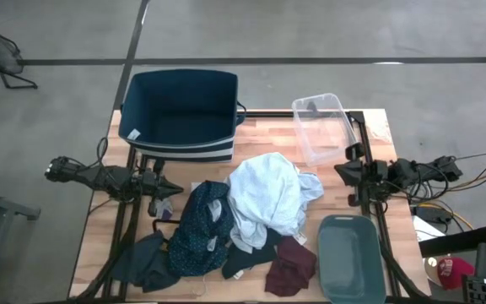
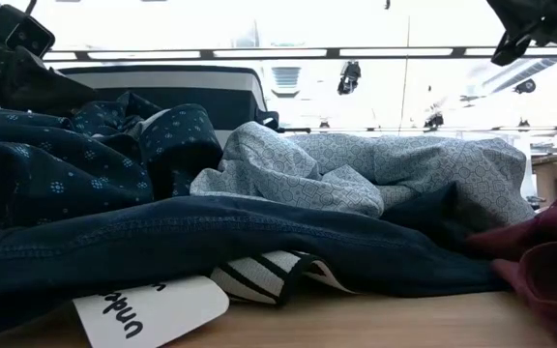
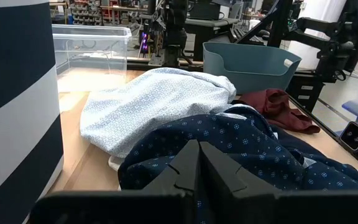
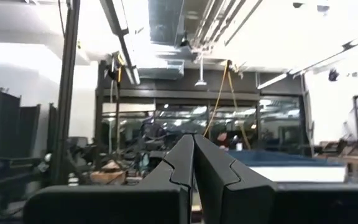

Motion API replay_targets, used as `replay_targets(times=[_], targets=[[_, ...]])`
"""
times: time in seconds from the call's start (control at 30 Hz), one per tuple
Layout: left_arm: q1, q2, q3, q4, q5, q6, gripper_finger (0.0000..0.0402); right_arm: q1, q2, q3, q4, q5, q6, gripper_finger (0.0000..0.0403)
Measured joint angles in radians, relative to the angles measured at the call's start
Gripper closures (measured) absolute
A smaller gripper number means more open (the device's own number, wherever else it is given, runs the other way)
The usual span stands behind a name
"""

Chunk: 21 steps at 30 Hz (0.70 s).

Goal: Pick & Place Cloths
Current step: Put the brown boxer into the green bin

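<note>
Left to right across the table. My left gripper (image 1: 174, 187), fingers pressed together on nothing, hovers at the table's left edge, just beside the navy white-dotted piece (image 1: 199, 228). That piece lies crumpled in deep folds, with a dark teal piece (image 1: 146, 260) flattened at its lower left. Behind stands the striped navy bin (image 1: 180, 113). At centre the pale-blue shirt (image 1: 264, 196) is heaped in a loose mound, finely patterned, overlapping the dotted piece. Below it a maroon piece (image 1: 291, 265) lies bunched, touching the grey-green tub (image 1: 352, 258). A clear plastic box (image 1: 321, 127) sits behind. My right gripper (image 1: 339, 172), fingers likewise closed and empty, waits at the right edge, near the shirt.
</note>
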Motion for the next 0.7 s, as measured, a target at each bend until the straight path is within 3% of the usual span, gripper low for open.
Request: replay_targets(times=[0.13, 0.43, 0.6, 0.7], targets=[[0.0, 0.0, 0.0, 0.0, 0.0, 0.0, 0.0383, 0.0, 0.006, 0.0, -0.02, 0.046, -0.037, 0.0394], [0.0, 0.0, 0.0, 0.0, 0.0, 0.0, 0.0383, 0.001, 0.036, 0.0, -0.033, 0.03, 0.122, 0.0394], [0.0, 0.0, 0.0, 0.0, 0.0, 0.0, 0.0383, 0.002, 0.123, 0.0, -0.03, -0.098, 0.259, 0.0394], [0.0, 0.0, 0.0, 0.0, 0.0, 0.0, 0.0383, 0.002, 0.206, 0.0, -0.03, -0.117, 0.315, 0.0394]])
